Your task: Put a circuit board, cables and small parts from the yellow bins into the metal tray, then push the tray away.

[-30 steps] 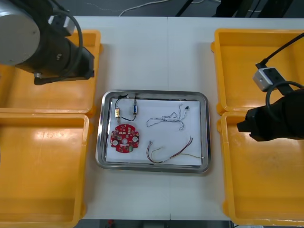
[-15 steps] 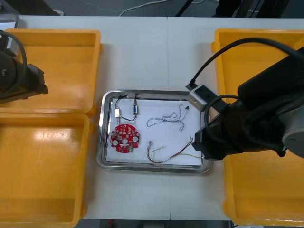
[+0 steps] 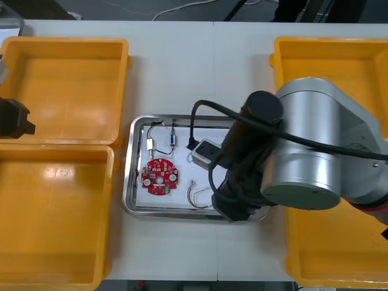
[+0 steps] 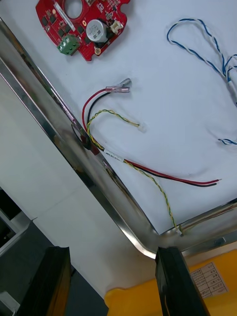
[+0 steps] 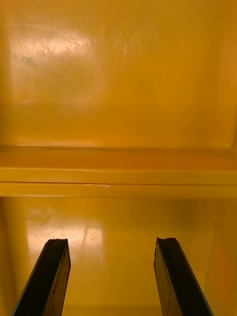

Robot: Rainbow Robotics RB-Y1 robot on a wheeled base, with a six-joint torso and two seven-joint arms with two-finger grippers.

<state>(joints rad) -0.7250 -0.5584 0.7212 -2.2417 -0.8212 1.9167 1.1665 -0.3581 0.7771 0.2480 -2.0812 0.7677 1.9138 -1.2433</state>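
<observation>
Jaws of the right gripper (image 4: 113,284) stand apart with nothing between them; its black fingers (image 4: 174,281) are clear of every item. Directly beneath them, in the right wrist view, is a rounded corner of the metal tray (image 4: 140,244), with the light table (image 4: 34,163) to one side and the edge of the right-hand yellow bin (image 4: 148,298) to the other. Just past that corner, on the tray's white inside, the red and yellow cable (image 4: 148,173) lies with its bend against the rim. Farther on, the twisted blue and white cable (image 4: 195,47) lies apart from it. The round red circuit board (image 4: 81,22) is farthest from the fingers, flat and close to the same long rim.

In the front view, the right arm (image 3: 309,157) reaches over the tray's right half and covers it. The left half is exposed. The circuit board sits toward the near side, and the small metal parts (image 3: 150,144) lie just beyond it, toward the far rim. All items noted are inside the tray, which stands between the bins.

Jaws of the left gripper (image 5: 112,279) are likewise parted and empty. The left arm (image 3: 13,118) hangs at the table's left edge, where the far left bin (image 3: 66,85) meets the near left bin (image 3: 54,212). In the left wrist view, one bare bin floor lies under the fingers. The adjoining rims come next, and a second bare floor lies past them.
</observation>
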